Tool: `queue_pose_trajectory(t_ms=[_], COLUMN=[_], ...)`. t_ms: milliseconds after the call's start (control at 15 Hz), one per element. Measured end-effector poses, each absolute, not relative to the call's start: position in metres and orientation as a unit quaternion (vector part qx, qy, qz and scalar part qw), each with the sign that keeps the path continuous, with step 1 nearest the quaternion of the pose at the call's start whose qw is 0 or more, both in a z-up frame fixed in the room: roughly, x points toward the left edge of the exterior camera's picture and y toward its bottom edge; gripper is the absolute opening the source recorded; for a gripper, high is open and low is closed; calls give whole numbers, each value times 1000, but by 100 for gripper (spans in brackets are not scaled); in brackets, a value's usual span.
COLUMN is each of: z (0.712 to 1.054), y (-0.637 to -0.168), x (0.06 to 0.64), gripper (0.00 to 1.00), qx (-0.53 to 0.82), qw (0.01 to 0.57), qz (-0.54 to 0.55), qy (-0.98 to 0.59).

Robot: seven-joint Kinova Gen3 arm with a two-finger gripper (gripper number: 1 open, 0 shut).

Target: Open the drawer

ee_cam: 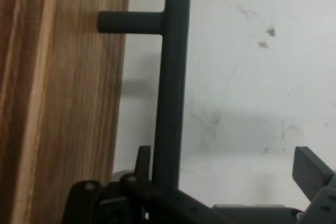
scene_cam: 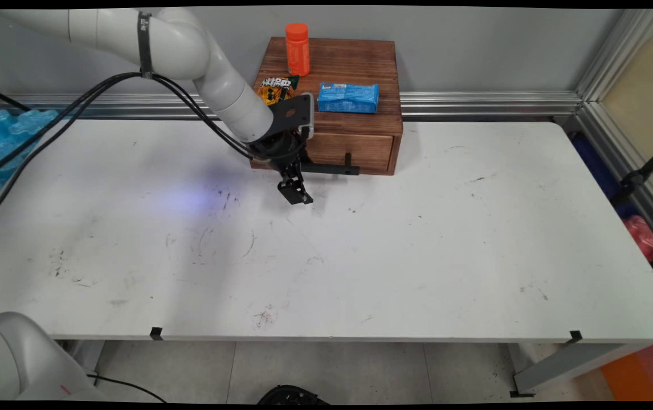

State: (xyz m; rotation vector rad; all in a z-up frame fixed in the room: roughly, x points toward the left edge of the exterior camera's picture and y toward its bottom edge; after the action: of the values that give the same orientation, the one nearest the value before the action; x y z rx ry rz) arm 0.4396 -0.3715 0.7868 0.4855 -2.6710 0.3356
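A brown wooden drawer box (scene_cam: pixel 355 62) stands at the back of the white table (scene_cam: pixel 417 256). Its drawer front (ee_cam: pixel 58 103) carries a black bar handle (scene_cam: pixel 335 169) on short posts. My gripper (scene_cam: pixel 295 181) hangs at the left end of this handle, low in front of the drawer. In the hand view the handle bar (ee_cam: pixel 170 87) runs between my open fingers, close to the left finger (ee_cam: pixel 143 157), while the right finger (ee_cam: pixel 311 169) stands far off. The gripper (ee_cam: pixel 226 161) holds nothing.
On top of the box stand an orange bottle (scene_cam: pixel 297 49), a blue packet (scene_cam: pixel 348 97) and an orange and green snack bag (scene_cam: pixel 275 88), partly hidden by my wrist. Blue wrapping (scene_cam: pixel 1 136) lies at the table's far left. Black cables hang from the arm.
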Motion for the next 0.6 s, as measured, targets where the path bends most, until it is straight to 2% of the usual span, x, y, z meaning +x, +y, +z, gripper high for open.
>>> queue_pose_trajectory(t_ms=[600], z=[781], y=[-360], x=[435], gripper=[100], qx=[184], qw=[206], qz=[105], qy=[-955])
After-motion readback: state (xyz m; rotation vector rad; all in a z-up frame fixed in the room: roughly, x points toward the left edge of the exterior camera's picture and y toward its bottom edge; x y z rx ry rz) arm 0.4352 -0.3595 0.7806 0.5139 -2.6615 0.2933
